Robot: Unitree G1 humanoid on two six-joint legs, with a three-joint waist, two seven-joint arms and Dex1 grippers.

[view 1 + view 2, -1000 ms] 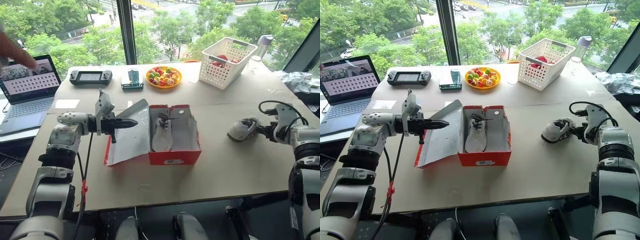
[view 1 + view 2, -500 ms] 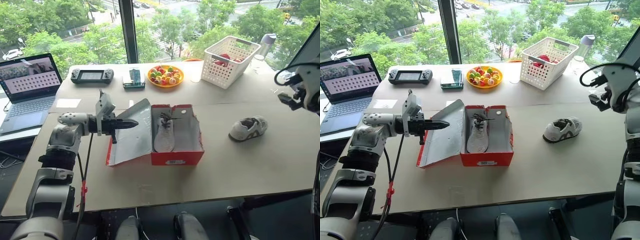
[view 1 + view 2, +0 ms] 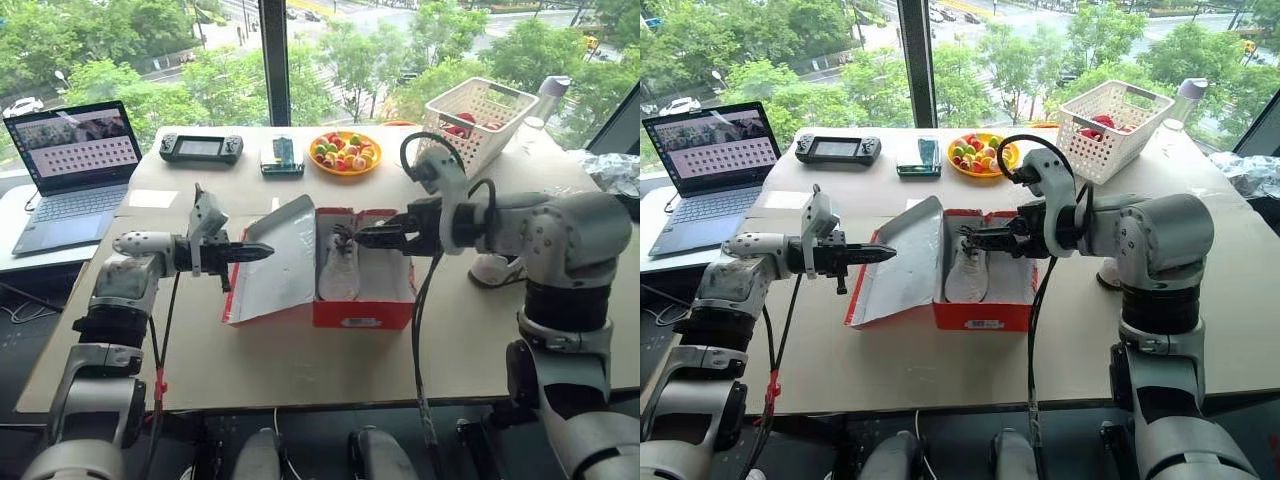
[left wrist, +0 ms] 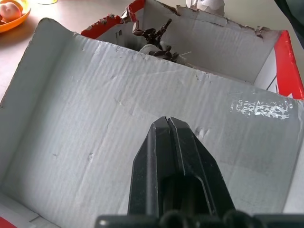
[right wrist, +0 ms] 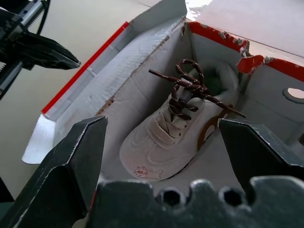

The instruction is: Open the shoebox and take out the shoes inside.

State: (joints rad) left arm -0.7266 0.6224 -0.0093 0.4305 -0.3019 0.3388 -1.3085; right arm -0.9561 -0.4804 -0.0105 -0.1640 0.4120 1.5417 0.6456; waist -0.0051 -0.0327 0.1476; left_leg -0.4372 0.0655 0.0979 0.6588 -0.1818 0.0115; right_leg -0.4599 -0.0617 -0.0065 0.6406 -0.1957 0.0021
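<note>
**Right arm swings back over the open box for the second shoe**

Since a second ago the right tool [image 3: 372, 236] has let go of the first shoe [image 3: 490, 268], which now sits on the desk [image 3: 300, 370] just beside the robot's right arm, and has crossed over to hang above the open shoebox [image 3: 362, 312] with its fingers spread wide and nothing between them. Left tool [image 3: 262, 253] has not shifted: its fingers are pressed together, tip against the pale inside of the lid [image 3: 275, 262], propping it back at the box's 9 o'clock side.

To do this pick well, I judge the right tool should come down astride the second shoe [image 5: 175, 137] at mid-body, one finger on each flank, clear of the loose dark laces [image 5: 192, 90] and of the torn red rim at 12 o'clock. Closing on the laces alone would likely let the shoe swing or drop. The left tool should keep the lid pinned so it cannot fall shut on the descending arm.

Containers: the shoebox holds that one white sneaker, lying along the wall next to the lid, toe toward 6 o'clock; its other half is bare. At 1 o'clock from the box a white lattice basket [image 3: 478, 120] holds something red. At 12 o'clock an orange bowl [image 3: 345, 153] holds small coloured pieces
</note>
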